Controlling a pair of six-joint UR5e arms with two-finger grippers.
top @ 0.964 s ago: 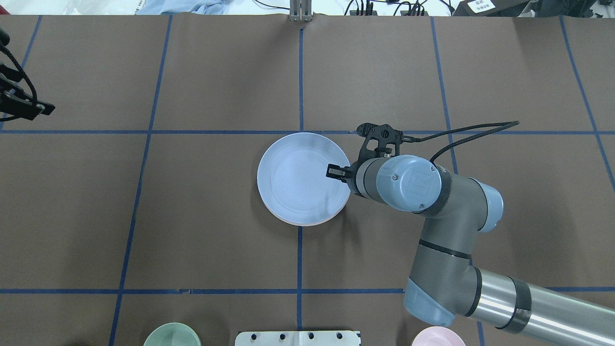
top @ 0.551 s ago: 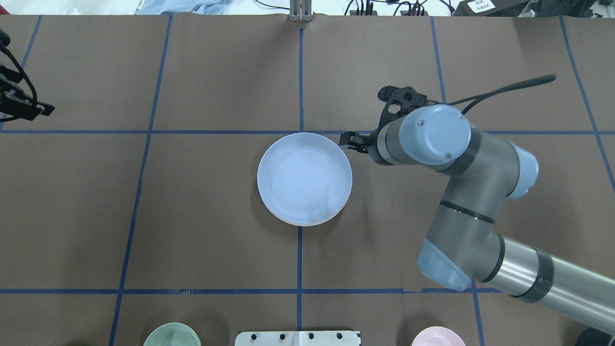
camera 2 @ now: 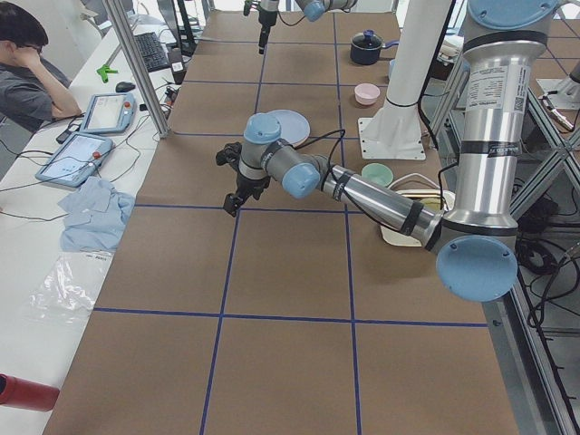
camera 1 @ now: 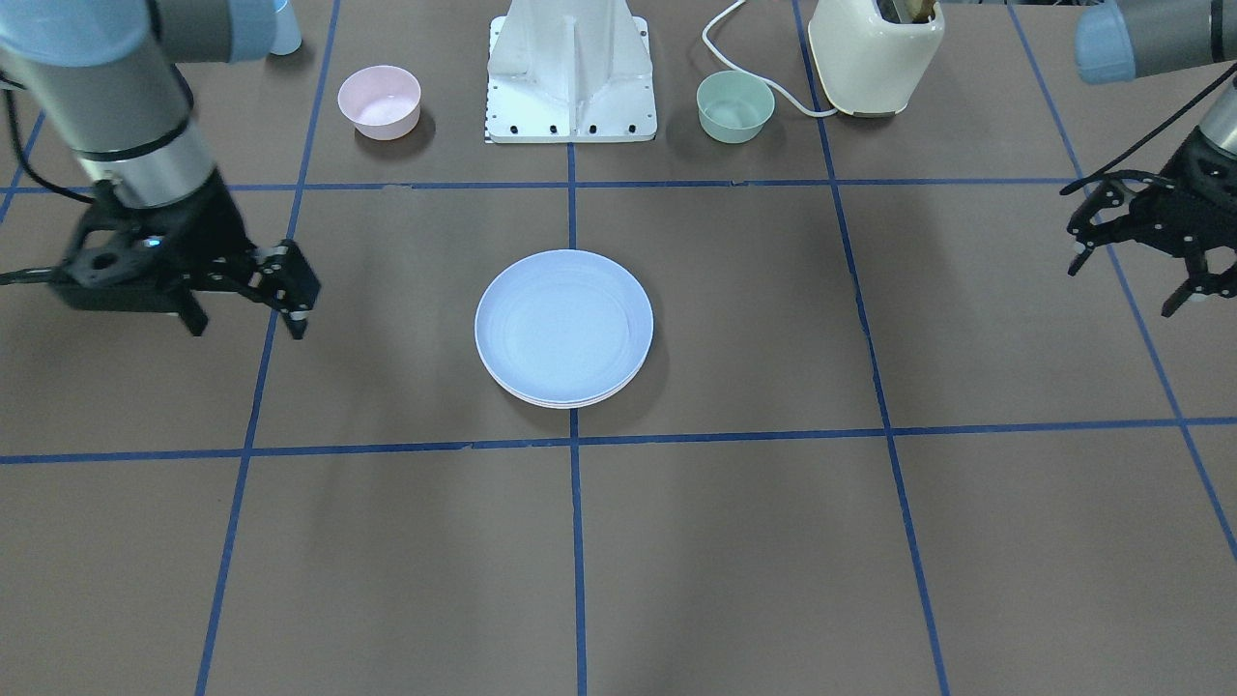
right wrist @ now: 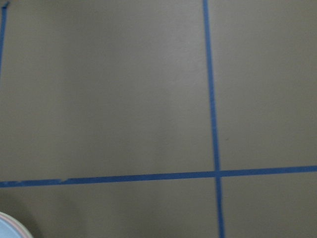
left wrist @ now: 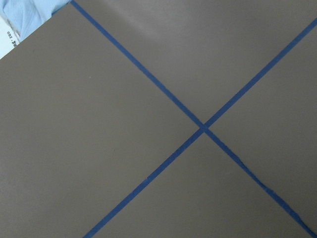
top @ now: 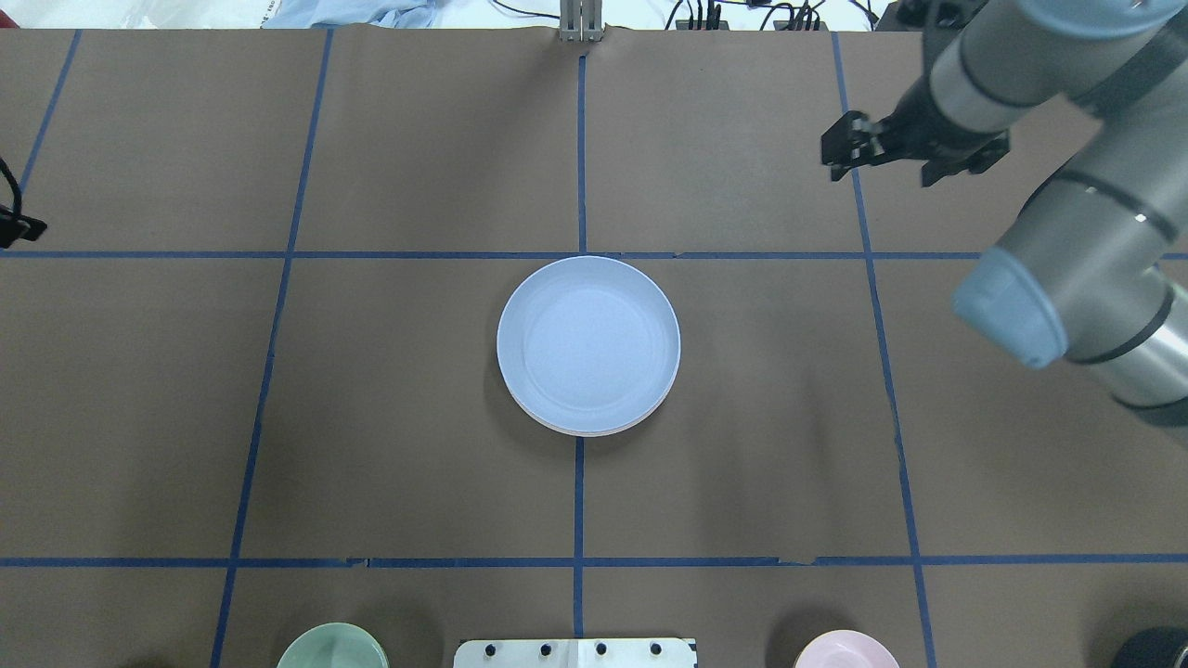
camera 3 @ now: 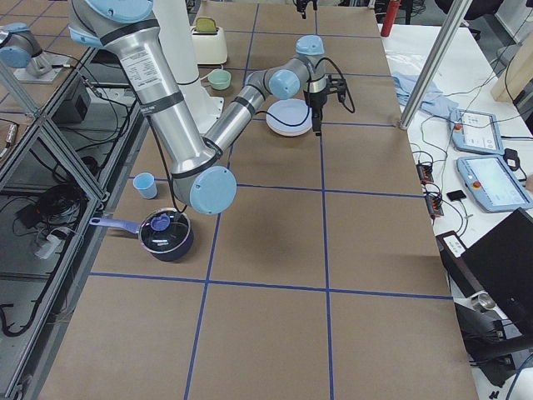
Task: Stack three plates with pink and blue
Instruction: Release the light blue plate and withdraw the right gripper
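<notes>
The pale blue plate (top: 588,343) lies on top of the stack at the table's middle. A pinkish rim (top: 594,432) of a plate under it shows at the near edge; the cream plate cannot be told apart. The stack also shows in the front view (camera 1: 563,327) and as a sliver in the right wrist view (right wrist: 7,225). My right gripper (top: 843,148) is open and empty, raised far right of the stack; the front view shows it at the left (camera 1: 295,290). My left gripper (camera 1: 1126,288) is open and empty, far off to the left.
A small pink bowl (camera 1: 379,100), a small green bowl (camera 1: 734,104) and a cream toaster (camera 1: 875,53) stand by the robot's white base (camera 1: 572,72). A dark pot (camera 3: 166,233) and a blue cup (camera 3: 144,184) sit at the right end.
My right gripper has left the blue plate's right rim and swung up and away to the far right. The blue plate stays on the stack. The left gripper slid slightly further left.
</notes>
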